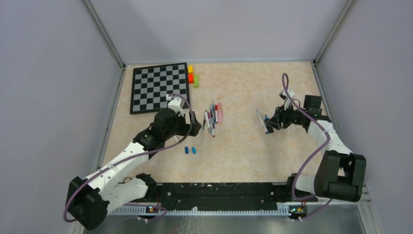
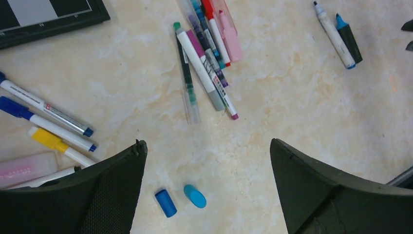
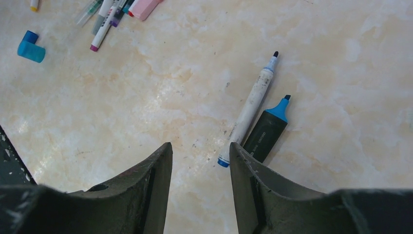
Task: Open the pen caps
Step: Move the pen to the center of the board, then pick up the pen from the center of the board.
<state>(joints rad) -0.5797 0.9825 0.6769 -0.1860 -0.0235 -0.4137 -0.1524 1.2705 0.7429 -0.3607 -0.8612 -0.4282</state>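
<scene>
Two loose pen caps, a dark blue cap [image 2: 166, 203] and a light blue cap [image 2: 195, 196], lie side by side on the table below my left gripper [image 2: 207, 143]. Its jaws are wide open and empty. Beyond it lies a pile of pens [image 2: 207, 63] with a pink highlighter [image 2: 231, 39]; more capped pens [image 2: 48, 126] lie at the left. My right gripper [image 3: 200, 145] is open with nothing between its fingers. It hovers just short of an uncapped white marker [image 3: 248, 109] and a dark highlighter with a bare blue tip [image 3: 267, 131].
A chessboard [image 1: 159, 87] lies at the back left, with yellow, red and green blocks [image 1: 191, 75] stacked in a row at its right edge. Grey walls close the table in on three sides.
</scene>
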